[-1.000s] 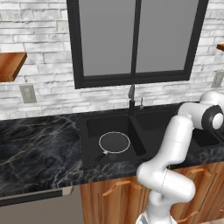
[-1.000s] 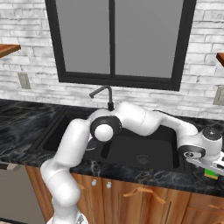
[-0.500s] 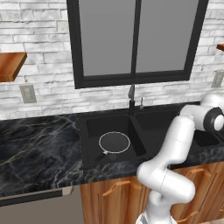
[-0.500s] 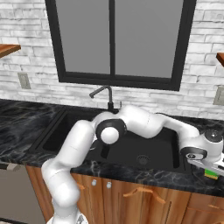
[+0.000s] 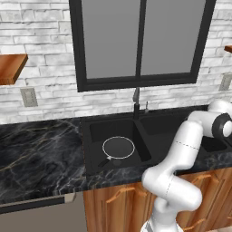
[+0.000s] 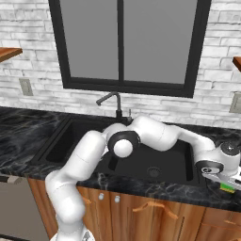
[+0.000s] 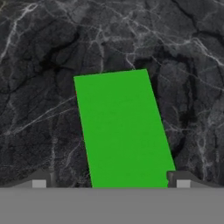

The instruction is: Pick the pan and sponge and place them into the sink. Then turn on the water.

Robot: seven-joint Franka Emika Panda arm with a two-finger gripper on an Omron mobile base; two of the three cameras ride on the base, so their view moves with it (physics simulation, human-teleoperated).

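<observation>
The sponge (image 7: pixel 124 131) lies flat on the black marble counter, showing a green top face in the hand view. In the right base view it is a small green and yellow block (image 6: pixel 228 188) to the right of the sink (image 6: pixel 181 162). My gripper (image 7: pixel 109 183) hangs straight over it, open, with one fingertip on each side of the block's near end. The gripper (image 6: pixel 227 180) sits low at the far right of the counter. The pan (image 5: pixel 118 147), round and dark with a whitish rim, rests in the left basin of the sink (image 5: pixel 93 136).
A slim dark faucet (image 5: pixel 136 103) stands behind the divider between the two basins, its spout (image 6: pixel 107 98) reaching to the left. Wooden cabinet fronts (image 6: pixel 150 212) run below the counter edge. A dark-framed window (image 5: pixel 140 41) fills the brick wall behind.
The arm's elbow has swung slightly to the right and the hand has sunk a little toward the sponge. The jaws stay open. The pan has not moved.
</observation>
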